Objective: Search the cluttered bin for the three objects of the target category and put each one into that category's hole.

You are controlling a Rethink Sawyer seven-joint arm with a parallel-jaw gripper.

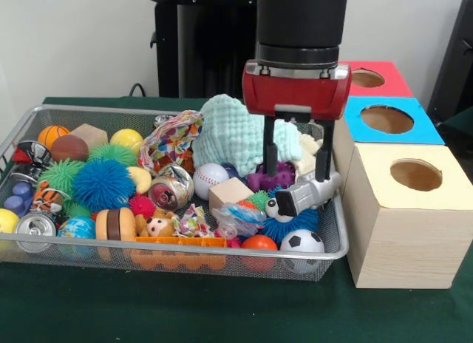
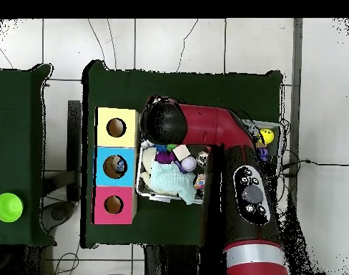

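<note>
The green table (image 1: 222, 313) carries everything, and the wire mesh bin (image 1: 336, 243) serves here as the landmark. Coming down over the bin's right end is the red and black arm (image 1: 299, 32); in the overhead view it (image 2: 206, 125) bends across and hides most of the bin (image 2: 141, 187).

Just right of the bin in the front view stand three boxes in a row, each with a round hole on top: a yellow-topped box (image 1: 406, 210) nearest, touching or almost touching the bin's right rim, a blue-topped box (image 1: 388, 121) behind it, and a red-topped box (image 1: 373, 77) farthest back.

Inside the bin, a mint green knitted cloth (image 1: 233, 132) lies at the back right, with a patterned cloth (image 1: 171, 140) to its left. A blue spiky ball (image 1: 103, 184) sits left of centre, a wooden block (image 1: 230, 193) near the middle, a purple toy (image 1: 270, 177) behind it.

The gripper (image 1: 297, 169) hangs above the bin's right end, its two dark fingers (image 1: 323, 154) spread apart with nothing between them. In the front view its right finger reaches down to a grey and white toy (image 1: 303, 197) lying tilted against the right rim; whether they touch is unclear. Smaller still are a baseball (image 1: 210, 179), a soccer ball (image 1: 301, 243) at the front right corner, and a drinks can (image 1: 35, 228) at the front left.
</note>
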